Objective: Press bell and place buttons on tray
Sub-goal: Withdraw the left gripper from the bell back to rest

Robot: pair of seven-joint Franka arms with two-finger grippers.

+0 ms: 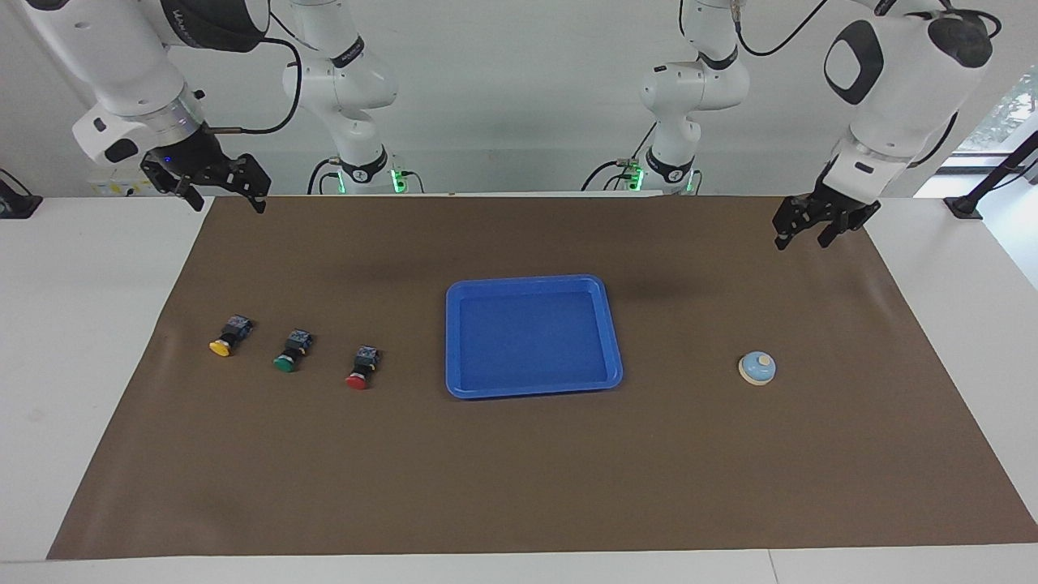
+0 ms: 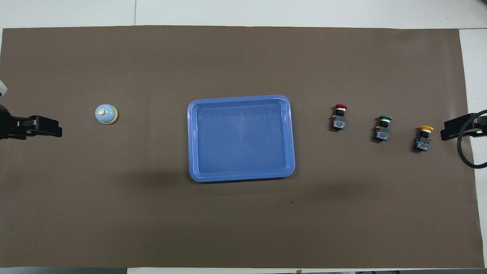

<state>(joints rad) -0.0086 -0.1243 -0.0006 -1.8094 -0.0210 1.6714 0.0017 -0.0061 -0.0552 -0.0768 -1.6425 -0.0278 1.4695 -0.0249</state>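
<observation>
Blue tray (image 1: pixel 534 388) bare; three buttons (image 1: pixel 293 350) lie beside it toward the right arm's end, bell (image 1: pixel 757 368) toward the left arm's.
Left gripper (image 1: pixel 821 225) and right gripper (image 1: pixel 220 193) hang raised, fingers spread, empty. Risk: small lying buttons may roll or slip from a pinch.

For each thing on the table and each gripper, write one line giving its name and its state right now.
bell: standing free on the mat, untouched.
tray: flat, nothing in it.
yellow button: lying on the mat.
green button: lying on the mat.
red button: lying on the mat.
left gripper: raised, open, holding nothing.
right gripper: raised, open, waiting.
</observation>
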